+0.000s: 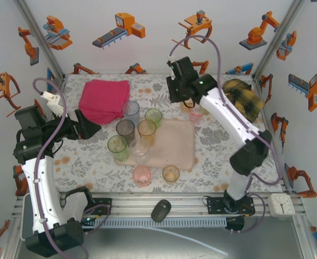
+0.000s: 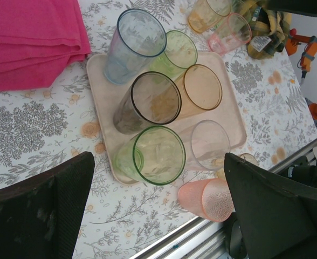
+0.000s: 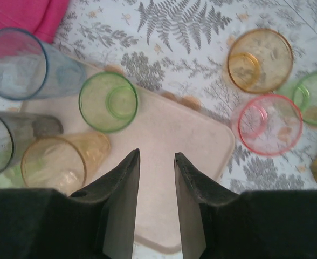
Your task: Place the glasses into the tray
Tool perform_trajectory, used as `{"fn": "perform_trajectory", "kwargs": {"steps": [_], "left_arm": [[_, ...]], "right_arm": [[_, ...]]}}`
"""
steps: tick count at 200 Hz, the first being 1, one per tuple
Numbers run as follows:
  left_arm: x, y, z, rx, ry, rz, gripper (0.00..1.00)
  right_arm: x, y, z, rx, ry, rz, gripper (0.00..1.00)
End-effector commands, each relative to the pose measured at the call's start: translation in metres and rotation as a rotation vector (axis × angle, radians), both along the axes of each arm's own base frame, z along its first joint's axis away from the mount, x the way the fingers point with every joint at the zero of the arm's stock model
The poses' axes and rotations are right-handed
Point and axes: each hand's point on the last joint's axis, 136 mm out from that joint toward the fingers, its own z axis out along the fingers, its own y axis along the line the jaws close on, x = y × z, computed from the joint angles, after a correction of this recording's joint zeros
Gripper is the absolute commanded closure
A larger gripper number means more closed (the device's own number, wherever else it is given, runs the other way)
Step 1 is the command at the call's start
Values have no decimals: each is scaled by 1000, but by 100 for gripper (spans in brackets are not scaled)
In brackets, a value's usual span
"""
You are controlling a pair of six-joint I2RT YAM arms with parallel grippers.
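Right claw (image 3: 157, 162), narrowly open and empty, hangs over the tray (image 3: 169, 129); the upright pink glass (image 3: 270, 124) stands just beside it, off the tray's corner.

Table (image 1: 212, 156): spread with a white cover (image 1: 94, 162) printed with grey ferns and orange flowers.
Middle: a pale pink tray (image 1: 174, 145) lies flat on the cover.
Far left: a folded magenta cloth (image 1: 104, 100), just beside the tray's far left corner.
Near edge: a front pink glass (image 1: 142, 175) and a front orange glass (image 1: 171, 174) stand on the cover, just off the tray's near rim.
Far right: a back orange glass (image 3: 260, 59), a back pink glass (image 3: 270, 124) and a green glass (image 3: 315, 100) stand close together on the cover, beyond the tray's corner.
Beside them: a yellow checked bundle (image 1: 245, 97), perhaps fabric.
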Motion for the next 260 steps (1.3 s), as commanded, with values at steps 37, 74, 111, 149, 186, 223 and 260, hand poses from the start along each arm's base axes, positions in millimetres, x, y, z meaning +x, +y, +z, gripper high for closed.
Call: {"fn": "perform_trajectory", "kwargs": {"steps": [37,74,111,149,186,223,260], "left_arm": [[-1,15,-1,83,-24,90,3],[-10,2,9,51,-60,24,3],[-16,1,15,114,-28,-24,3],[-25,4,9,169,-23,-14,3],[-28,3,1,165,-10,-15,2],[-28,2,-8,152,7,-19,0],[-34,-1,-10,152,-2,-33,1]], "right_arm": [[-70,-58,-26,68,34,-128,66],[-114,-93,-40,87,49,-179,66],[-152,-123,-29,67,68,-202,64],[-181,-141,-36,121,86,-243,61],[-199,-156,-53,157,98,-298,59],[-194,-157,-66,127,117,-323,57],[-180,-140,-78,144,139,-304,55]]}}
